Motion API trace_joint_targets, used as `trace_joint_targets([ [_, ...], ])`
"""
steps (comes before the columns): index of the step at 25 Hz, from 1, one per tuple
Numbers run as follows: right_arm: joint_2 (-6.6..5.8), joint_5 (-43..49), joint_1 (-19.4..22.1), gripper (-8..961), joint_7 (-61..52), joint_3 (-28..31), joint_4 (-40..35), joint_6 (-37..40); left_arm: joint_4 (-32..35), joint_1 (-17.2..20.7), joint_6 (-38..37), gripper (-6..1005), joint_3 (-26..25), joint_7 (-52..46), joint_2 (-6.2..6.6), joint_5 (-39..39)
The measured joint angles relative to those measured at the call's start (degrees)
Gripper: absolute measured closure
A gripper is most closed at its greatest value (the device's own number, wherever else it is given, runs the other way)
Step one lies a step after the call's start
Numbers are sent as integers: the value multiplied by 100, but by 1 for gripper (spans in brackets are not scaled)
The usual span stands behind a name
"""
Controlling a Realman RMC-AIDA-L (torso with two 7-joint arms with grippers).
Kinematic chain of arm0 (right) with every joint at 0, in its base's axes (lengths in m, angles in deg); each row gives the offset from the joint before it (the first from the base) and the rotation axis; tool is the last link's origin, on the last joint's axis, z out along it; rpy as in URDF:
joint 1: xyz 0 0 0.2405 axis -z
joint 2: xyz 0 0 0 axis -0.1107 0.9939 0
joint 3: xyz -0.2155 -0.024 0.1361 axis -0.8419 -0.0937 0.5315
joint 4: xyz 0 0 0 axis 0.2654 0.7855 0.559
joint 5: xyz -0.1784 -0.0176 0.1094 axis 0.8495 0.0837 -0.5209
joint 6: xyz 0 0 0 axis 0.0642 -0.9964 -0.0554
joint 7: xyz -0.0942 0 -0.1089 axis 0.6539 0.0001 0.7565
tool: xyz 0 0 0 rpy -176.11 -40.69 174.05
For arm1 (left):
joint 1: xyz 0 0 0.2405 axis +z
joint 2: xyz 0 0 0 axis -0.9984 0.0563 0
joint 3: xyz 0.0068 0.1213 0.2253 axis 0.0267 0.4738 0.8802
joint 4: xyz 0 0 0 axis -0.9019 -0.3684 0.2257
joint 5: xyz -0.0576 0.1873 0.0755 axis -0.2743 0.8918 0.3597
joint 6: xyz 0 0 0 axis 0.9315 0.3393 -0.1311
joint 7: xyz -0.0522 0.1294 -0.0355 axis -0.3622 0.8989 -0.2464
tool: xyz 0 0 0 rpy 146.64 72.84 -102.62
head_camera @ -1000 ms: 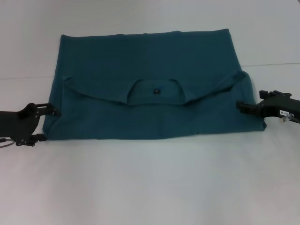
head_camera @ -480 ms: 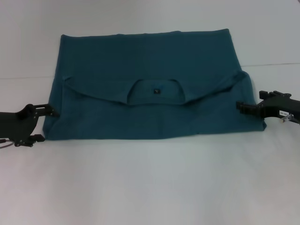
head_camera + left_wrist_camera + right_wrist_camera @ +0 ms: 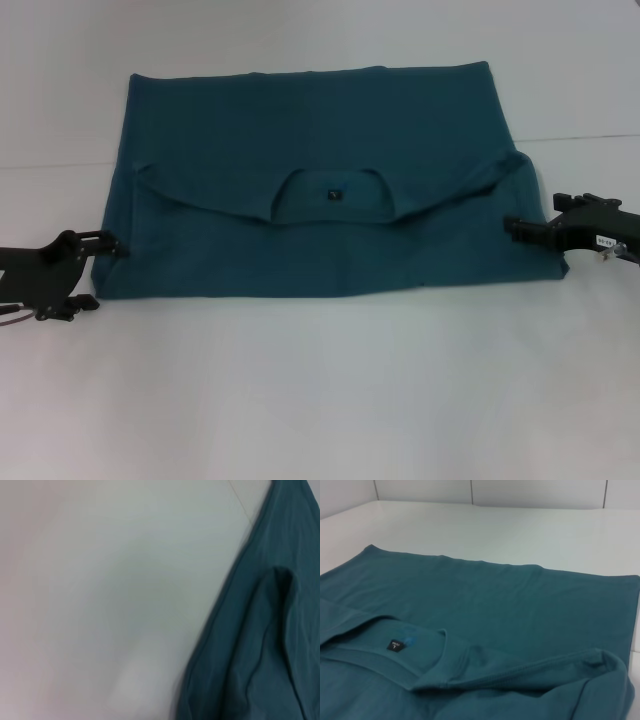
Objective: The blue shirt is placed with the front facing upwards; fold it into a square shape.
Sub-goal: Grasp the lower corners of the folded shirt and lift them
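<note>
While the blue shirt point(image 3: 320, 190) lies flat on the white table point(image 3: 320, 400), we see it folded once across its width, with the collar end doubled down over the lower half, so that the neckline and its small dark neck label point(image 3: 335, 194) sit near the middle of the cloth. Only plain teal fabric faces up; no lettering shows except on the neck label. Both sleeves are tucked in at the sides, giving a wide, roughly rectangular shape.

In the right wrist view we look across the same fold: the label point(image 3: 395, 645) sits inside the collar opening, and a ridge of doubled fabric runs along the shirt's point(image 3: 485, 610) right side. In the left wrist view only the shirt's point(image 3: 260, 645) left edge and a creased fold appear against the bare table point(image 3: 100, 600).

Our left gripper point(image 3: 97, 268) is low at the shirt's near left corner, its fingers spread apart, one of them over the cloth edge. Our right gripper point(image 3: 515, 227) is at the shirt's right edge, over the folded sleeve; its fingers are parted.
</note>
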Motion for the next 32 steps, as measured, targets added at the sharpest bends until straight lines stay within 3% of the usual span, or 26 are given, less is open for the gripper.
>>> trace_joint_targets([
  [32,0,0,44,51,9,0,0,-49,263,-208,332,126,-47,3,-85,-43],
])
